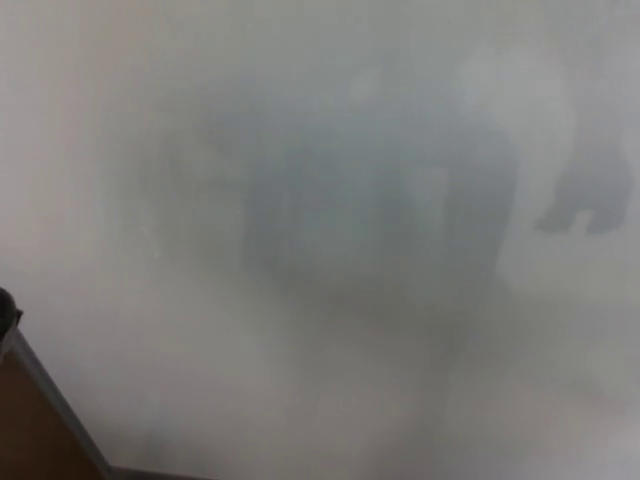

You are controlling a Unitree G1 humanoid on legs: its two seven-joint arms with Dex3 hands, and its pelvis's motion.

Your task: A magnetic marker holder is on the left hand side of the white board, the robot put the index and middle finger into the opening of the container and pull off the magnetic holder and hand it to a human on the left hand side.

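The whiteboard (320, 110) fills almost the whole head view, and only blurred grey reflections show on it. A small dark sliver (6, 306) sits at the far left edge, just above the board's frame. I cannot tell whether it is the black marker holder or part of a hand. Neither hand is clearly visible, and no person shows.
The board's grey metal frame (55, 410) runs diagonally across the lower left corner. A brown surface (25, 445) lies beyond it. A dark shadow-like reflection (585, 205) shows at the right of the board.
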